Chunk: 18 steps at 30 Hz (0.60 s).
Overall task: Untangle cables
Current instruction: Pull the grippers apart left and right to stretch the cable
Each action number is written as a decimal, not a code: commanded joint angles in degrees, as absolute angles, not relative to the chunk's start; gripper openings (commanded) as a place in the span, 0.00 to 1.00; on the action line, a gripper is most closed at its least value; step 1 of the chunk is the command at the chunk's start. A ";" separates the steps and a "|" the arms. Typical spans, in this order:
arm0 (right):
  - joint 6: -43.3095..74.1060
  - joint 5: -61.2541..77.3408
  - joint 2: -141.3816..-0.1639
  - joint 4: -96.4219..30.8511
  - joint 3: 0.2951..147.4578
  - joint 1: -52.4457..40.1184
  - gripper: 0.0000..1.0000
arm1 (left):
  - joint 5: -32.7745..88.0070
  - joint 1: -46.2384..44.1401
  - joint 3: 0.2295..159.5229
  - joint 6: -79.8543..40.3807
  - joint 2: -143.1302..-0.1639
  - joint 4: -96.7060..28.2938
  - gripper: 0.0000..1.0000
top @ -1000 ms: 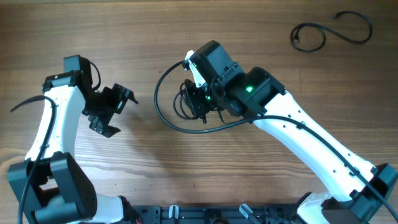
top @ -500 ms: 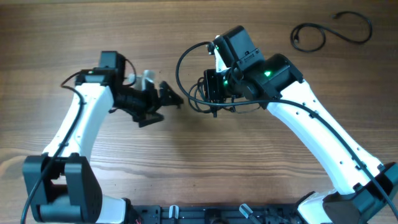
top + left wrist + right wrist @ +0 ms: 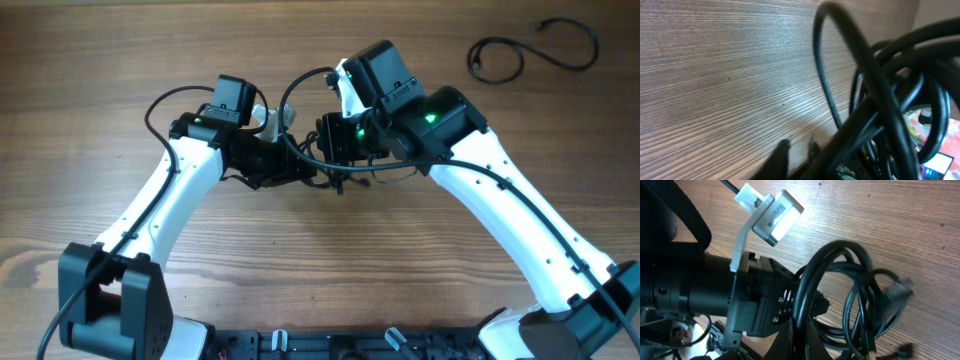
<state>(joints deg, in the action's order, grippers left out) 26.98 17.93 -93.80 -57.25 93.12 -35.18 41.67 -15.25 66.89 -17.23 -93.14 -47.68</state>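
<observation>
Cables [image 3: 880,95] bunched at tabletop [image 3: 100,60] centre are pinched by your left gripper [image 3: 300,170] and right gripper [image 3: 335,160], bare wood all round, one loose cable [image 3: 474,58] by the far right corner.

Place: a robotics lab or test bench is indicated
Surface: a plain wood-grain table [image 3: 120,60] is used as the work area
Machines: a white-and-black left arm [image 3: 165,205] and right arm [image 3: 510,215] are mounted on a black rail [image 3: 330,345] at the near edge
Instruments: a white camera [image 3: 776,217] is bracketed to a wrist; a green light [image 3: 432,118] is lit
Test pieces: black cables [image 3: 890,115] are handled
</observation>
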 commanded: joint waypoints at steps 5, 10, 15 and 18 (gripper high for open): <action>31.51 12.99 -93.97 -61.69 93.73 -30.13 0.04 | 16.36 -13.74 67.51 -27.70 -92.60 -52.40 0.04; 33.98 -3.20 -93.97 -68.29 93.73 -26.04 0.04 | 11.16 -12.95 67.51 -31.05 -92.60 -53.49 0.05; 39.16 -17.43 -93.97 -73.82 93.73 -24.80 0.04 | 3.81 -12.56 67.51 -35.16 -92.60 -54.33 0.08; 40.45 -17.45 -93.97 -74.63 93.73 -23.40 0.04 | 0.60 -11.70 67.51 -36.71 -92.60 -55.11 0.08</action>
